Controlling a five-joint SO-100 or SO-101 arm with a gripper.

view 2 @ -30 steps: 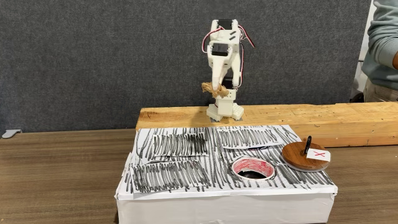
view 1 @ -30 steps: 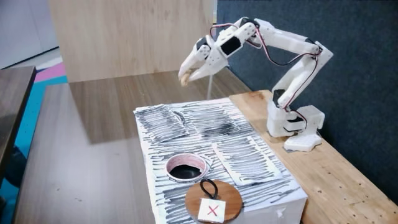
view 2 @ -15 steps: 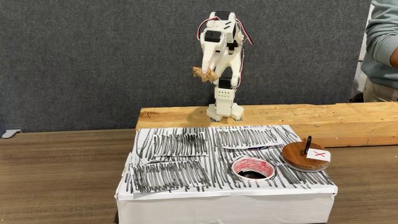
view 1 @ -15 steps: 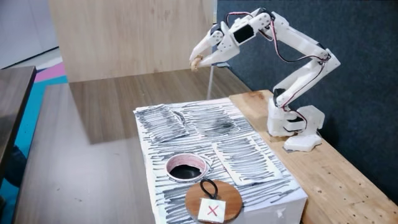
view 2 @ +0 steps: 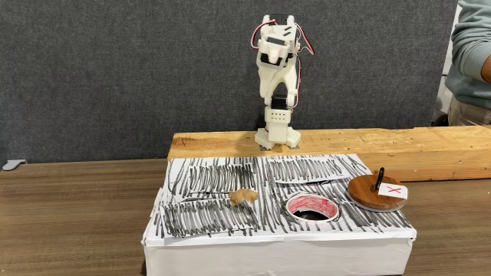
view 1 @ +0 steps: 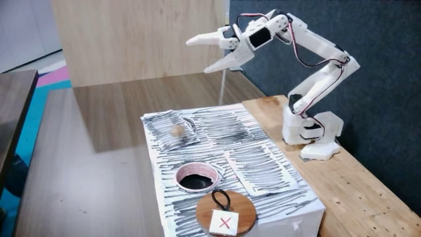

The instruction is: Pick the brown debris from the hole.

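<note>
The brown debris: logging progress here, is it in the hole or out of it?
Out. The brown debris lies on the striped box top, apart from the hole, under the raised, open gripper.

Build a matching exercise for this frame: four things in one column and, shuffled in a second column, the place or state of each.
Things
1. brown debris
2. gripper
3. hole
4. wooden disc

Place or state
A. open, raised high above the box, holding nothing
B. lying on the striped box top, away from the opening
C. resting at the box's corner, carrying a red X card
D. round dark opening with a pale rim, nothing visible inside

Pairs: 1-B, 2-A, 3-D, 4-C
</note>
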